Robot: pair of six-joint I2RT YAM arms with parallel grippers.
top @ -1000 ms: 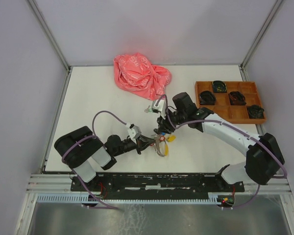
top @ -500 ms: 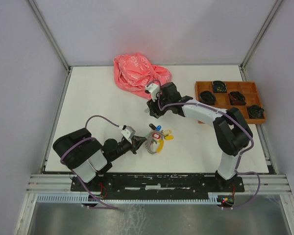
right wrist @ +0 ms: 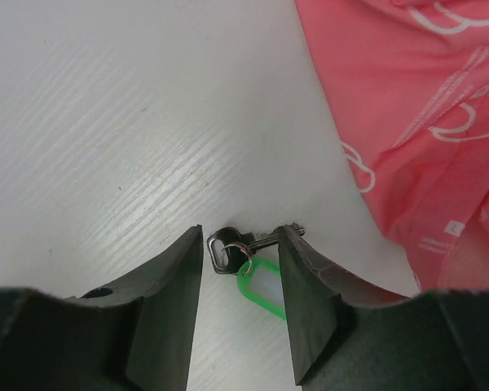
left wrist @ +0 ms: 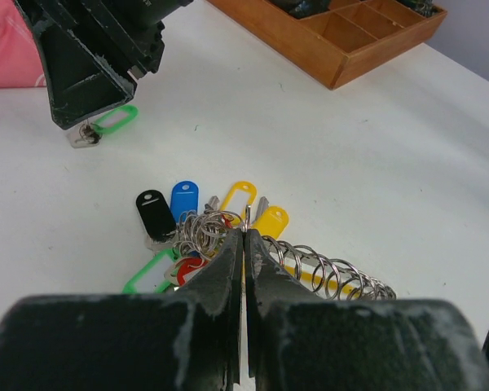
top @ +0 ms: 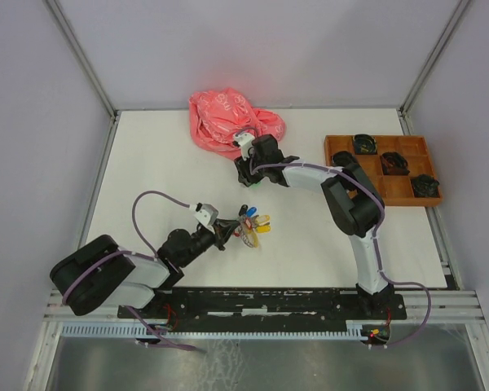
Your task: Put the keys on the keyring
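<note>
Green-tagged key (right wrist: 226, 251) lies flat near pink bag (right wrist: 407, 106), light, thin, likely slippery; right gripper (right wrist: 242, 234) straddles it half-open, holding nothing, so I'd pinch across the metal head; left gripper (left wrist: 244, 232) is clamped shut on the keyring (left wrist: 204, 230).

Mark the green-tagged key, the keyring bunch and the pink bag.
green-tagged key (right wrist: 261, 287): right wrist view, on the green tag
keyring bunch (left wrist: 198, 232): left wrist view, on the stacked rings
pink bag (top: 231, 122): top external view, on its middle
</note>
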